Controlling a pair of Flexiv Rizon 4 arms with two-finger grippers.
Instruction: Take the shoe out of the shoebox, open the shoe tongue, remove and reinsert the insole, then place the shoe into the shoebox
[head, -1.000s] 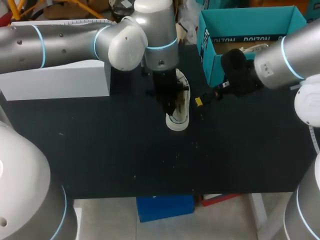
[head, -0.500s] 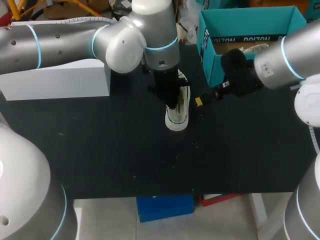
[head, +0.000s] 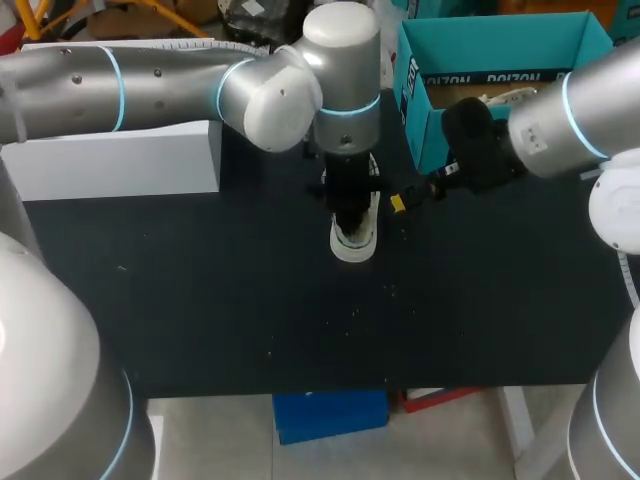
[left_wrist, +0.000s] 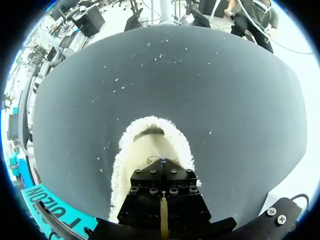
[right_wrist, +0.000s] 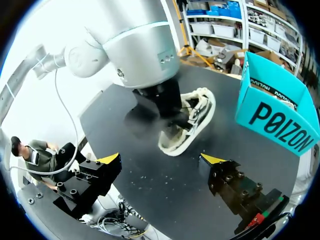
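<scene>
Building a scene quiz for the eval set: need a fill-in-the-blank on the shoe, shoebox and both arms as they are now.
1. The shoe stands on the table, not ____ the shoebox.
2. The arm above the shoe is my ____ one.
3. The right gripper is ____, with nothing between its fingers.

Missing words: inside; left; open.

I see the cream, fuzzy-rimmed shoe (head: 353, 243) standing on its sole mid-way along the black table (head: 200, 300), heel towards the near edge, out of and clear of the open teal shoebox (head: 500, 45) at the far right corner.
</scene>
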